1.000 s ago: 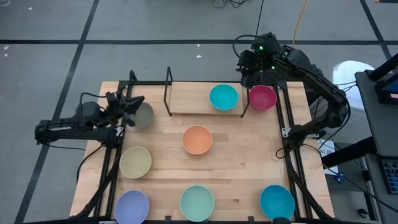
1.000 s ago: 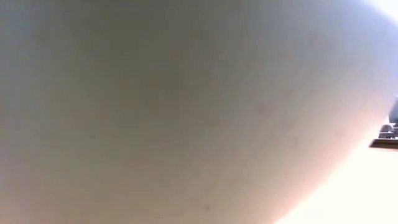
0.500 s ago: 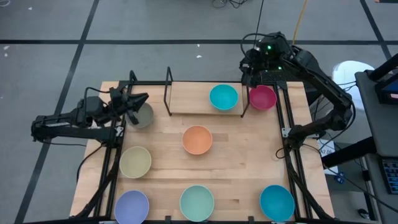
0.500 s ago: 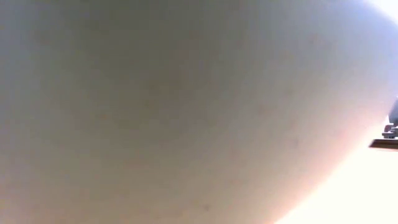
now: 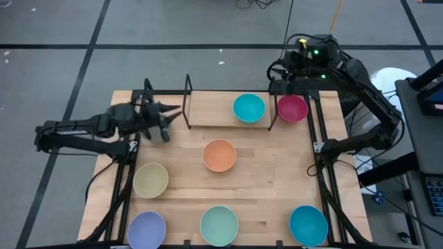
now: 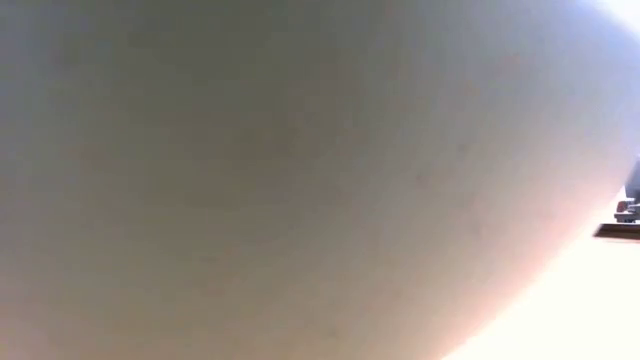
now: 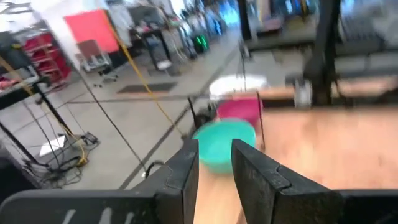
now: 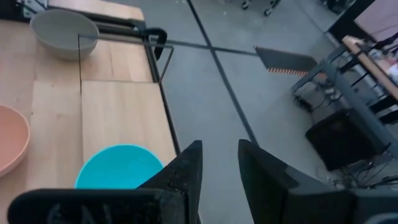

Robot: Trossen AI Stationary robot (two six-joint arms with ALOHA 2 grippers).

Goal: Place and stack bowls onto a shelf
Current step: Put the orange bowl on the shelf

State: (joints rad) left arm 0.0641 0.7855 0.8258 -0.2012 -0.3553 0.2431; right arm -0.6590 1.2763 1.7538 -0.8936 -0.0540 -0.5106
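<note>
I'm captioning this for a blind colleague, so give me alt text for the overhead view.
Seen from above, the left gripper reaches over the grey-olive bowl by the shelf, which holds one teal bowl. The magenta bowl sits beside the shelf under the right arm; five more bowls dot the table.

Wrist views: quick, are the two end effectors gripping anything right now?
Left end effector: open with a narrow gap, holding nothing.
Right end effector: open, holding nothing.
</note>
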